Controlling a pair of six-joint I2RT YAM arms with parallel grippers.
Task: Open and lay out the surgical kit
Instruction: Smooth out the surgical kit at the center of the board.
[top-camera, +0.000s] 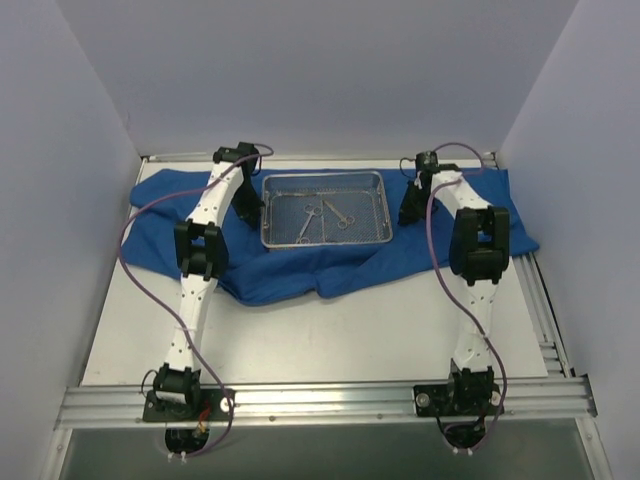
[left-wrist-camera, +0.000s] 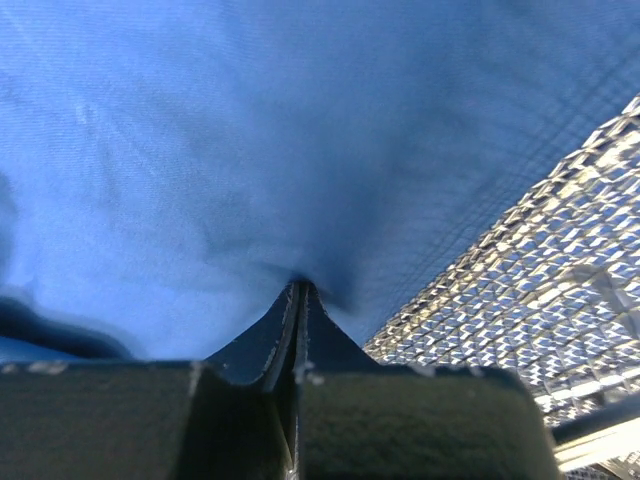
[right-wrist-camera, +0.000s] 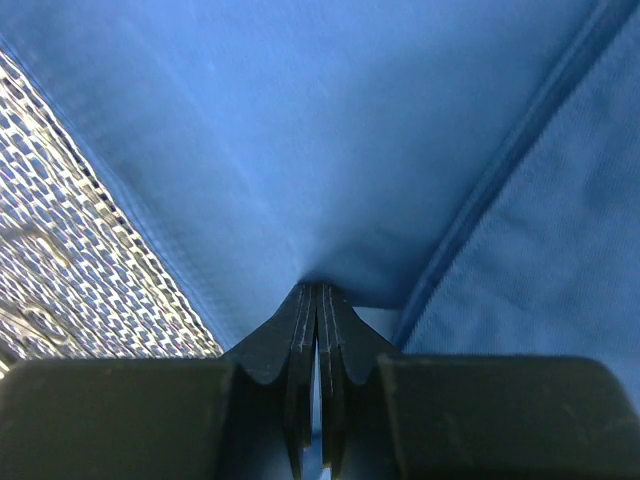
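**Item 1, blue cloth wrap** (top-camera: 300, 272). It lay opened across the table (top-camera: 350, 340), running out past the tray at 9 and 3 o'clock. The near border at 6 o'clock was rumpled and doubled over, not flat.

**Item 2, wire-mesh tray** (top-camera: 322, 243). It sat uncovered on the middle of the wrap, toward the far side. I judged the unwrapping largely done and the smoothing not.

**Item 3, steel instruments** (top-camera: 310, 222). At least two ring-handled pieces lay loose inside the tray. Whether they were scissors or forceps I could not tell. None had been laid out yet.

**Item 4, left gripper** (top-camera: 248, 205). It was just beside the tray at 9 o'clock, jaws pressed together on a pinch of the wrap, and the cloth puckered at the fingertips (left-wrist-camera: 300, 292). It was probably gripped so as to draw that flap outward.

**Item 5, right gripper** (top-camera: 410, 212). It was at the tray's 3 o'clock, likewise clamped on a fold of the wrap near a hemmed edge. The two matching holds suggested a two-sided spread.
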